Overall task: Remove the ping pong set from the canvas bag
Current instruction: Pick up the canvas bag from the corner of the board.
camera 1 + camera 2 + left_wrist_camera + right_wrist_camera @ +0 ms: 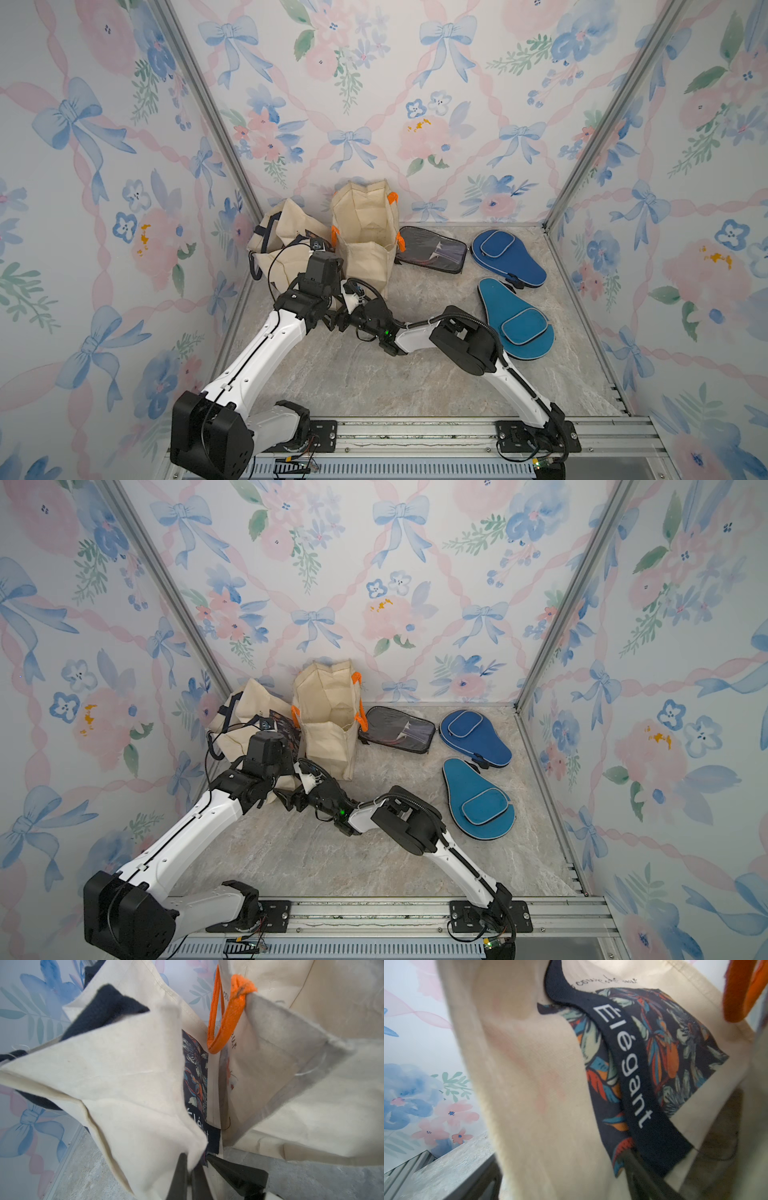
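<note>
1. Ping pong set: three cases lie flat on the grey marbled tabletop, all to the right of the two bags. The dark see-through zip case is just beside the upright bag, its long axis running across the table from left to right.
2. The dark blue paddle-shaped case is near the back right corner. Its long axis is diagonal, with the pocket end toward the back left. The teal paddle-shaped case lies in front of it on a similar diagonal, narrow end to the back and wide pocket end to the front right.
3. The cream canvas bag with orange handles stands upright with its mouth open upward. Its inner walls show as plain cloth.
4. The cream canvas bag with navy handles slumps against its left side. Its inside is hidden in every view, so its contents cannot be made out.
5. Left gripper: jaws pinched tight on a fold of the navy-handled bag's cloth, below its floral patch.
6. Right gripper: jaws stand wide, with the same bag's cloth bulging between them. I cannot tell whether the pads press on it. The navy strap printed "Élégant" crosses the patch.
7. In both top views the left wrist hides only the left gripper's fingertips.
</note>
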Controlling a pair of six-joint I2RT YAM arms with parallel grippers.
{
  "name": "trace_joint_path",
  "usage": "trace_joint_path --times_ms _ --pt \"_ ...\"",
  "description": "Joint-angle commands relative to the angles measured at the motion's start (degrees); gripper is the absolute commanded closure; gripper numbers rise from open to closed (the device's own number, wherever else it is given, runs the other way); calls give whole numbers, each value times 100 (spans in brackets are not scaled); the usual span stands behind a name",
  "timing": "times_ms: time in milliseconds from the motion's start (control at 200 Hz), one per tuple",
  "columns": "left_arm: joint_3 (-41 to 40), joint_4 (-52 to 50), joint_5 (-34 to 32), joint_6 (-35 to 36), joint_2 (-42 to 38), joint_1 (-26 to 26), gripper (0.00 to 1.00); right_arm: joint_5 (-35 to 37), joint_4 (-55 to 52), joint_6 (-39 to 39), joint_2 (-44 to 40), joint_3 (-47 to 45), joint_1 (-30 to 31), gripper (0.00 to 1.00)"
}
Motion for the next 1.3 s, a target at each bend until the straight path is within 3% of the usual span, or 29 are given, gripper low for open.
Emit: trace_joint_path --times_ms 0,95,265,485,625,735,785,900,955,1030,1145,1295 --pt "129 878 250 -166 -307 -108 100 -212 -127 416 356 -133 55 28" --pt "147 878 253 -166 -326 -107 100 -173 28 522 383 -203 28 40" --pt "182 878 286 -218 -324 -117 100 -237 210 494 313 -547 -39 50" --pt "287 888 364 -298 -193 -130 100 -256 395 489 296 -645 -44 85" --pt "393 880 357 -291 -157 -152 100 -235 445 488 353 -605 -39 100" --pt "554 877 302 -268 -172 -152 100 -205 436 463 366 -620 -42 100" --pt "666 876 264 -238 -175 -152 89 -179 460 462 373 -626 -43 100" --pt "1001 846 267 -128 -148 -152 52 -176 491 421 368 -656 -46 100" --pt "1248 802 256 -65 -106 -150 41 -154 474 397 375 -659 -44 100" --pt "1634 715 264 21 -5 -143 33 -137 474 358 391 -653 -47 100" --pt "2245 609 199 162 214 -78 29 -87 472 328 419 -653 -49 100" --pt "3014 230 198 190 721 397 25 -35 498 390 455 -668 -94 100"
